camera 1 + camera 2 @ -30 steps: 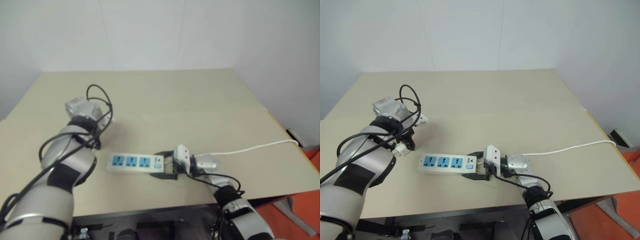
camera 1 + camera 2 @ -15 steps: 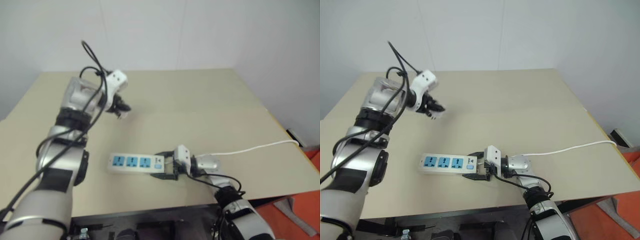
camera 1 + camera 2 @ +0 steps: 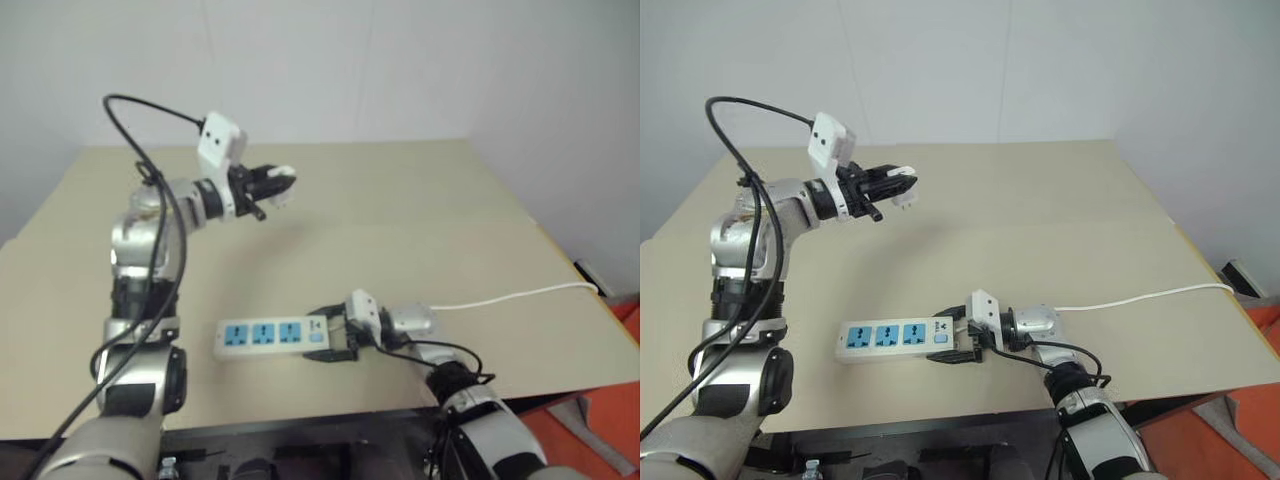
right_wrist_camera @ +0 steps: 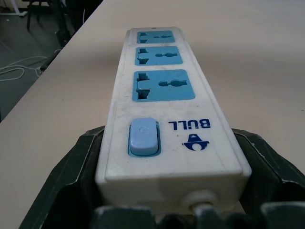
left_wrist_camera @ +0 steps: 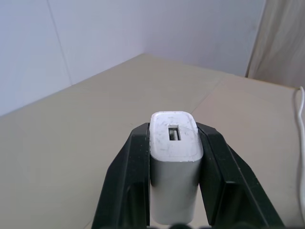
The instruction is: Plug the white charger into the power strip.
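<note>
The white charger (image 5: pixel 174 162) is pinched between the two black fingers of the left gripper (image 3: pixel 892 187), held level in the air well above the table (image 3: pixel 400 200) with its USB face outward, seemingly so the prongs can be turned toward a socket. The power strip (image 3: pixel 895 338) lies flat near the front edge, at about five o'clock from the charger and well apart. The right gripper (image 3: pixel 955 343) clamps its switch end, likely bracing it against the push; its cord (image 3: pixel 510 296) trails toward three o'clock.

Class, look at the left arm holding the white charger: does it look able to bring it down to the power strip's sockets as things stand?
Probably yes. The left gripper holds the white charger above open table; all three sockets of the power strip lie uncovered, with the right gripper clamping only the switch end.
</note>
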Controlling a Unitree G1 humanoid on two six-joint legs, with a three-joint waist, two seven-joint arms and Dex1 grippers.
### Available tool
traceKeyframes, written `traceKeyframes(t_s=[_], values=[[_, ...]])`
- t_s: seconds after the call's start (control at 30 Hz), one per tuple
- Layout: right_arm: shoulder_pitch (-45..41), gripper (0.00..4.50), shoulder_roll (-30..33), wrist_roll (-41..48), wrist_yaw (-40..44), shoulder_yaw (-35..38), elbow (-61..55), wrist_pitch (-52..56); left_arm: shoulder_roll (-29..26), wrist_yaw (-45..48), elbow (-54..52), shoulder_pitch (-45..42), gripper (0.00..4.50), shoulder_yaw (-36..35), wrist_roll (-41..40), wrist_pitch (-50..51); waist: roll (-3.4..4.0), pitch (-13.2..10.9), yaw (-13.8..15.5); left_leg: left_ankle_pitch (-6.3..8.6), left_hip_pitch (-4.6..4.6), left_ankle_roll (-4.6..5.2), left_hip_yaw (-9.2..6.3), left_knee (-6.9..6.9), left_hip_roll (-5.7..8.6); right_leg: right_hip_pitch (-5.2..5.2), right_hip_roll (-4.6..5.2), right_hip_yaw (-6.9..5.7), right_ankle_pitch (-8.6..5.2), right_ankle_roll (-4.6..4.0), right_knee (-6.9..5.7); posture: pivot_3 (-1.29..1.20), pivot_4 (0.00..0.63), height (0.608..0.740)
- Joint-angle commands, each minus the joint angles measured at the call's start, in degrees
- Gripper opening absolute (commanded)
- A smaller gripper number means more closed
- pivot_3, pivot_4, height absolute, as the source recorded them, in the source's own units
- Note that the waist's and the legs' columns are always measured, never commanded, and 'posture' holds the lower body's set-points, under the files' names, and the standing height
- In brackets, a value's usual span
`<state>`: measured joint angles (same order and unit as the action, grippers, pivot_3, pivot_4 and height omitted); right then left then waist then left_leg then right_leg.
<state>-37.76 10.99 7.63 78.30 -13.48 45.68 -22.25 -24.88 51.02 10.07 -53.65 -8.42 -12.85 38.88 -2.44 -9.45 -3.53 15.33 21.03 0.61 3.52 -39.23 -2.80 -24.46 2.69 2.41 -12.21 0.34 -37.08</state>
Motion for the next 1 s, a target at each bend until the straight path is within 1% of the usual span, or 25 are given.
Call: traceKeyframes(t_s=[0.03,0.3,0.37,0.47,0.53,0.63,0.7,0.8,0.9,1.0], values=[[0.76,3.42,-0.33,-2.74,2.11,-2.52,4.73,1.52,-2.00,1.01,-6.97,1.49,1.01,-0.03,-4.05,0.79,0.00,0.00,-0.09,0.00,-0.08,0.00,-0.01,0.00,-0.01,0.10,0.00,-0.02,0.00,0.00,0.02,0.00,0.150,0.740],[-0.09,3.42,-1.14,-4.29,2.51,-3.23,7.92,1.07,-4.20,1.16,-14.50,5.61,1.01,0.20,-10.20,4.46,-0.02,0.03,-0.44,0.02,-0.27,-0.04,-0.03,0.04,-0.03,0.25,-0.02,0.01,-0.01,0.00,0.03,0.00,0.150,0.740],[0.28,3.42,-1.13,-4.99,1.89,-3.57,8.30,0.88,-4.92,2.53,-15.97,6.51,1.01,0.15,-12.23,4.92,-0.02,0.05,-0.50,0.03,-0.36,-0.04,-0.02,0.09,-0.03,0.30,-0.04,0.02,-0.01,0.00,0.04,0.00,0.150,0.740],[0.50,3.42,-0.99,-5.36,1.71,-3.58,8.67,1.17,-6.34,7.29,-18.67,9.41,1.01,-0.06,-16.45,3.62,-0.02,0.11,-0.56,0.02,-0.45,-0.04,0.01,0.20,-0.03,0.32,-0.06,0.07,-0.02,0.00,0.07,0.00,0.150,0.740],[0.42,3.42,-0.91,-5.43,1.71,-3.49,8.74,1.47,-7.15,9.47,-19.77,11.17,1.01,0.02,-18.24,2.31,-0.01,0.14,-0.51,0.03,-0.52,-0.05,0.05,0.28,-0.03,0.34,-0.06,0.13,-0.03,-0.01,0.08,0.00,0.150,0.740],[0.32,3.42,-0.74,-5.63,1.54,-3.54,8.68,1.33,-7.25,14.23,-21.77,16.52,1.01,-1.29,-22.30,-1.03,0.02,0.28,-0.51,0.02,-0.58,-0.05,0.07,0.29,-0.04,0.37,-0.07,0.13,-0.03,-0.02,0.07,0.00,0.150,0.740],[0.23,3.42,-0.65,-5.74,1.28,-3.48,8.72,1.29,-7.84,18.33,-23.19,21.47,1.01,-0.16,-22.62,-5.40,0.01,0.34,-0.53,0.02,-0.66,-0.06,0.12,0.33,-0.04,0.43,-0.07,0.16,-0.06,-0.06,0.08,0.00,0.150,0.740],[0.29,3.42,-0.58,-5.75,1.20,-3.44,8.67,1.34,-8.50,21.22,-24.26,25.48,1.01,1.21,-23.12,-8.30,-0.03,0.39,-0.35,0.02,-0.71,-0.05,0.17,0.35,-0.05,0.44,-0.08,0.18,-0.07,-0.08,0.07,0.00,0.150,0.740],[0.16,3.42,-0.52,-5.75,1.19,-3.40,8.68,1.45,-6.06,23.05,-23.12,29.55,1.01,2.10,-22.84,-13.58,-0.03,0.64,-0.28,0.02,-0.73,-0.05,0.17,0.35,-0.05,0.47,-0.08,0.18,-0.10,-0.09,0.08,0.00,0.150,0.740],[0.07,3.42,-0.54,-5.73,1.08,-3.34,8.65,1.48,-6.19,25.71,-21.20,31.50,1.01,4.23,-21.15,-17.22,-0.05,0.71,-0.28,0.02,-0.71,-0.05,0.19,0.38,-0.05,0.46,-0.08,0.19,-0.10,-0.09,0.14,0.00,0.150,0.740]])
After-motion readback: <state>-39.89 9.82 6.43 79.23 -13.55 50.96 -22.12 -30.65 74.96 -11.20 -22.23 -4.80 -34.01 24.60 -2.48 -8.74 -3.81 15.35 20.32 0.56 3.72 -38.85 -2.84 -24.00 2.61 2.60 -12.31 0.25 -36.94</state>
